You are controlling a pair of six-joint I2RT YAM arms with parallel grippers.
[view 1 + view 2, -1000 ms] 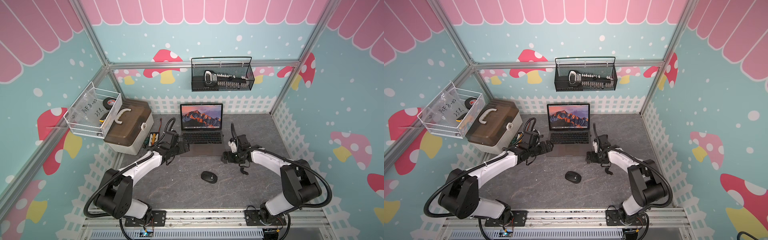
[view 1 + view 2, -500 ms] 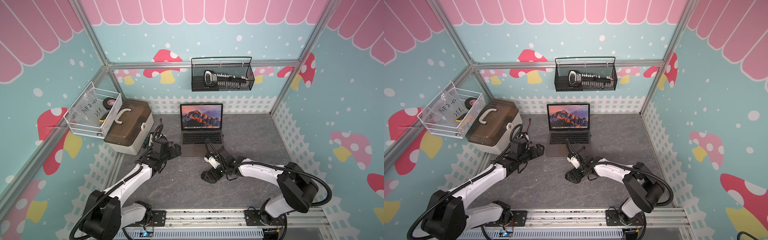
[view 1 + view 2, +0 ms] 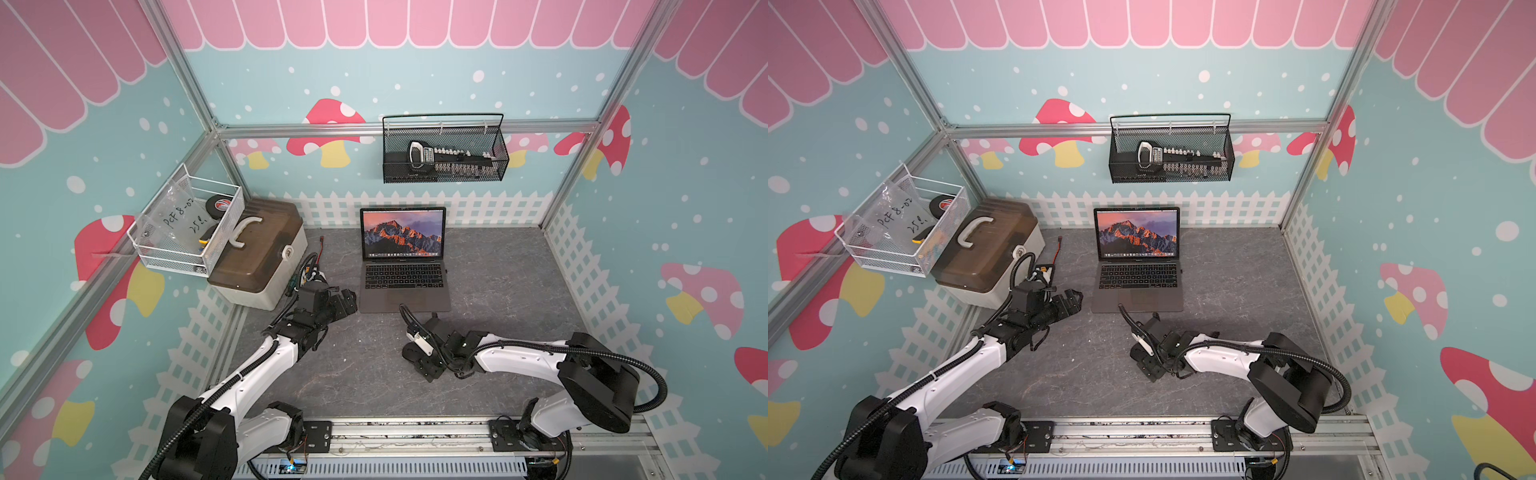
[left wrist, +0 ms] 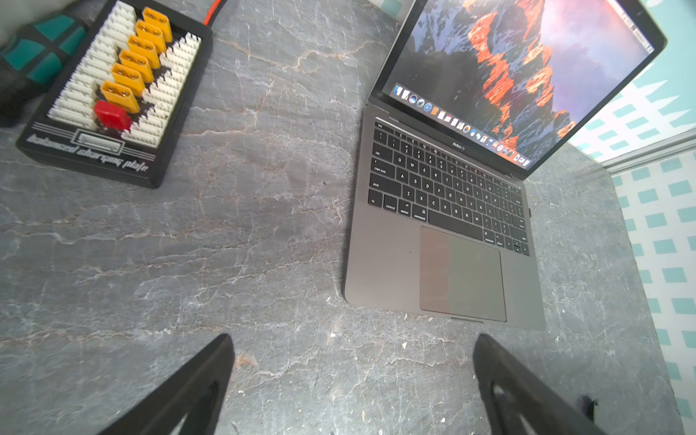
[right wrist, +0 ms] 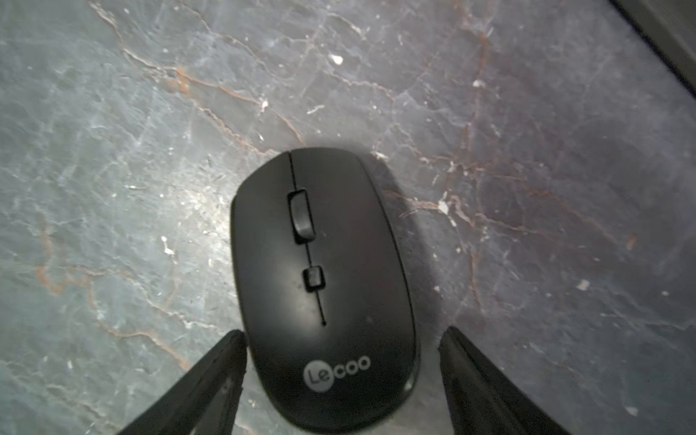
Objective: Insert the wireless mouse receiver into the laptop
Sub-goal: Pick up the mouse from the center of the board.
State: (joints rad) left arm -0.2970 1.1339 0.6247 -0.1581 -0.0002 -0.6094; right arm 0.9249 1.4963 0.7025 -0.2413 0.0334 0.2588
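Reach of the right jaws has been shifted from beside the laptop to the wireless mouse on the table before it, now straddled loosely, not gripped (left jaws wide, empty); the receiver, unseen, is perhaps stowed inside.

Bright even light; wrist views soft, edge-distorted.

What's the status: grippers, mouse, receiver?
Left gripper open, empty, beside slim dark-grey laptop. Right gripper open, straddling small black oval wireless mouse. Tiny dark receiver stub not visible. No obstruction seen.
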